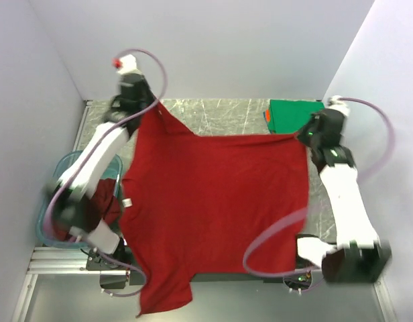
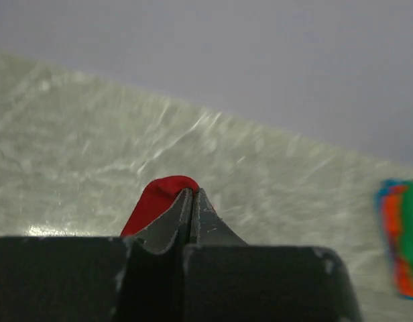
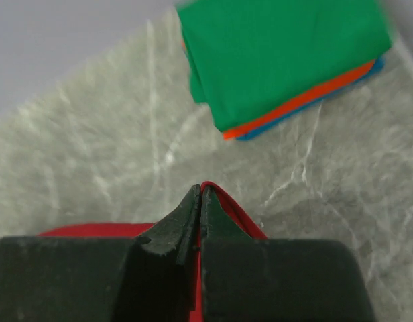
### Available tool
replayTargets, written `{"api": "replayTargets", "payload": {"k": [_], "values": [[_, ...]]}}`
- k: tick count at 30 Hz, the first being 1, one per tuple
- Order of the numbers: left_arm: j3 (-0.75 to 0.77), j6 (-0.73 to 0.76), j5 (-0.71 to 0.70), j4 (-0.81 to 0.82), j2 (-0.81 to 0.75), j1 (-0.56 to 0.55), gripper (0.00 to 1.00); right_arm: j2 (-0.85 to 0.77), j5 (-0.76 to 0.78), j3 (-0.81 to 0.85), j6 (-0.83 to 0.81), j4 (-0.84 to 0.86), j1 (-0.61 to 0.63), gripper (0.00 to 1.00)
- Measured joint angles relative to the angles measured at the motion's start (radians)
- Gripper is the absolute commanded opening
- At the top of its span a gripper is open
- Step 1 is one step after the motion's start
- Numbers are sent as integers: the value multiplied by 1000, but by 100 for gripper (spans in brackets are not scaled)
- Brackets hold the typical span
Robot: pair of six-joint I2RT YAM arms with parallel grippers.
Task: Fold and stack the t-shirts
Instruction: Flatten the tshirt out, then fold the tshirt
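- Two arms, in the top view, are holding one bright red t-shirt (image 1: 213, 194) spread over the table (image 1: 220, 111). The left gripper (image 1: 148, 107) is pinching the shirt's far-left corner. The right gripper (image 1: 302, 137) is pinching its far-right corner. Both have their jaws pressed together on the cloth.
- The held edge is running left to right between the grippers. It is slanting, because the left gripper is sitting farther back than the right. From that edge the shirt is running toward the near side, where a sleeve is draping over the table's near edge by the arm bases.
- A folded stack (image 1: 295, 115), green on top, is lying at the far right, just beyond the right gripper, so the right arm is much the nearer to it. A blue tub (image 1: 49, 201) is standing beside the table's left edge, with a maroon shirt (image 1: 107, 206) bunching inside it.
- In the left wrist view, the left gripper (image 2: 192, 194) is showing its jaws closed, with a fold of red t-shirt (image 2: 156, 201) poking out on their left side. Bare table (image 2: 92, 147) is stretching ahead, and the folded stack (image 2: 401, 238) is blurring at the right edge.
- In the right wrist view, the right gripper (image 3: 201, 191) is clamping the red t-shirt (image 3: 237, 211), with cloth showing on both sides of the closed jaws. The folded stack (image 3: 280, 54) is lying just ahead and to the right, green over orange over blue, on the table (image 3: 92, 168).
- Judging from this, nearly all the cloth is lying nearward of both grippers. The first fold is likely turning on carrying the held edge toward the near side.
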Motion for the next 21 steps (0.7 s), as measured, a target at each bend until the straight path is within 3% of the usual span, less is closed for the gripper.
{"api": "replayTargets", "payload": {"k": [4,9,13,21], "values": [[37,3,3,2,305,37,0,275,-29,5,-19,93,0,0],[179,3,47,-14,618,76,0,663,-17,178,-26,115,0,0],[185,9,93,6,672,92,0,802,-14,240,-34,115,0,0],[283,10,149,69,678,105,0,833,-7,317,-43,107,-1,0]]}}
